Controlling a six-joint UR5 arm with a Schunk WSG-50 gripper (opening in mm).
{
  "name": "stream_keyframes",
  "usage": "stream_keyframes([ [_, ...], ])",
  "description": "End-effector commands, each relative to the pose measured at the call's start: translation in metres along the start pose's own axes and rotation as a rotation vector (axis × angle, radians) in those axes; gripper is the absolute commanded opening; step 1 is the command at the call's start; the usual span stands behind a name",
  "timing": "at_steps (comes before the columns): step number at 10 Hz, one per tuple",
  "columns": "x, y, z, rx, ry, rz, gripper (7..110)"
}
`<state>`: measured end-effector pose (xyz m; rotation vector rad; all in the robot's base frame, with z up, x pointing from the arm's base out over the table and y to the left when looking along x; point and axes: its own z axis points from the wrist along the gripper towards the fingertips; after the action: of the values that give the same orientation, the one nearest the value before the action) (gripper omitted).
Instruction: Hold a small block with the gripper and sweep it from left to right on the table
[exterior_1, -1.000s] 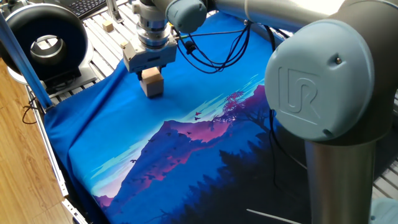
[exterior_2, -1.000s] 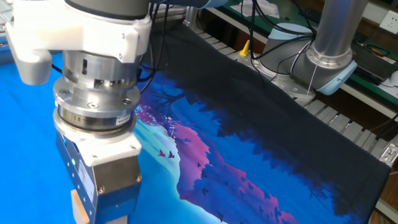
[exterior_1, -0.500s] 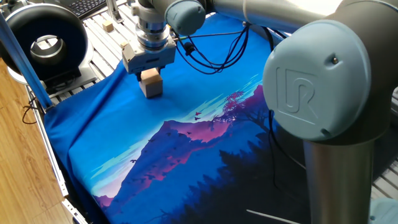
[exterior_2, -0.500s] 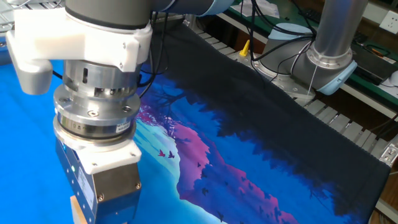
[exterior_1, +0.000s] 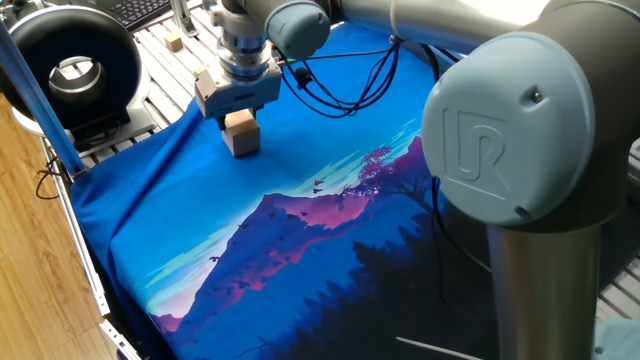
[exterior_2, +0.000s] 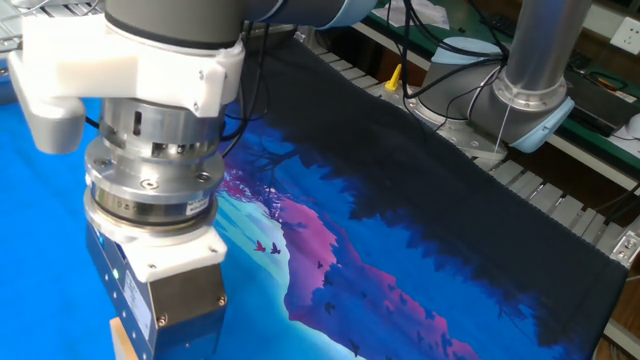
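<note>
The small block, a light tan wooden cube, stands on the blue mountain-print cloth near the far left of the table. The gripper comes straight down onto it, its short jaws closed on the block's upper sides. In the other fixed view the gripper's body fills the lower left. Its fingertips are cut off by the frame edge there, and only a sliver of the block shows beside it.
A black ring-shaped device and a much smaller wooden cube sit on the bare slats at the back left. Black cables trail over the cloth behind the gripper. The arm's elbow looms at the right. The arm's base stands beyond the cloth's far edge.
The gripper and the block have shifted together a few pixels down in one fixed view. Nothing else has moved.
</note>
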<state>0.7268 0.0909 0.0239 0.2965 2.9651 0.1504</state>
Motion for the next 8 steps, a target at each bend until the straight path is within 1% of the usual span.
stream_keyframes([
  [1, -0.0049, 0.0017, -0.001, -0.015, -0.013, -0.007, 44],
  [2, -0.006, 0.0019, -0.0007, -0.016, -0.017, -0.013, 66],
  [6, -0.0074, 0.0042, -0.0008, -0.021, -0.022, -0.018, 66],
  [8, -0.0057, 0.0099, -0.007, -0.03, -0.018, -0.017, 66],
])
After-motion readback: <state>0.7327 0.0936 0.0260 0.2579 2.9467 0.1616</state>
